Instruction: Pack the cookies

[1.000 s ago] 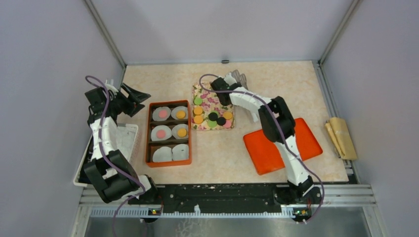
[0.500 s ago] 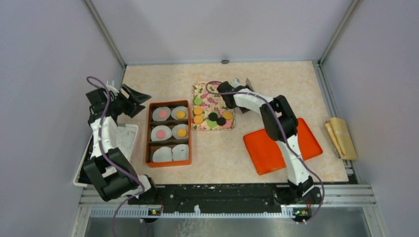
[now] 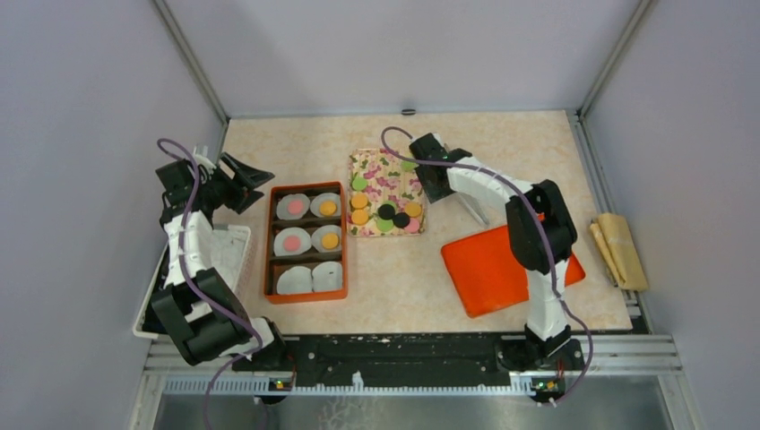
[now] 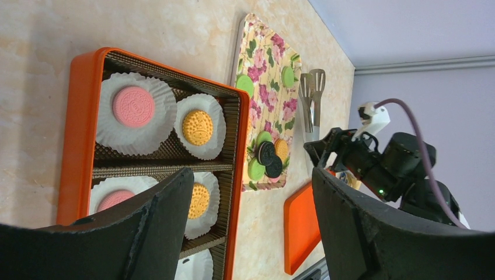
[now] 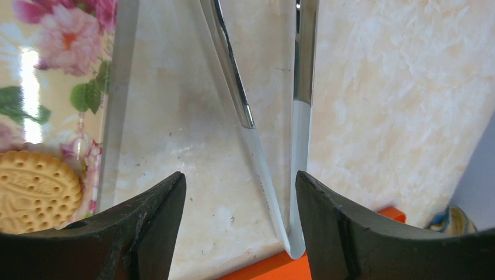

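My right pincer (image 5: 238,179) stands spread wide, gripping nothing, with the metal tongs (image 5: 305,58) lying on the table (image 3: 403,278) between its fingers. My left pincer (image 4: 251,175) gapes empty too. Cookies (image 3: 359,216) sit on the floral tray (image 3: 381,166), with four more in the orange box (image 3: 269,242).

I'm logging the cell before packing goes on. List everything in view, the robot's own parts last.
orange box: one, orange, left of centre on the table
paper liners: six, white, in the box, near two empty
boxed cookies: four, two pink, two orange, one per liner
floral tray: one, pink-and-green print, right of the box
tray cookies: at least eight, green, orange, black, pink, on the tray
tongs: one, metal, on the table right of the tray
orange lid: one, orange, near right
white basket: one, white, left edge
tan bundle: one, tan, right edge
left gripper: one, black, jaws open, empty, by the box's far-left corner
right gripper: one, black, jaws open, near the tongs
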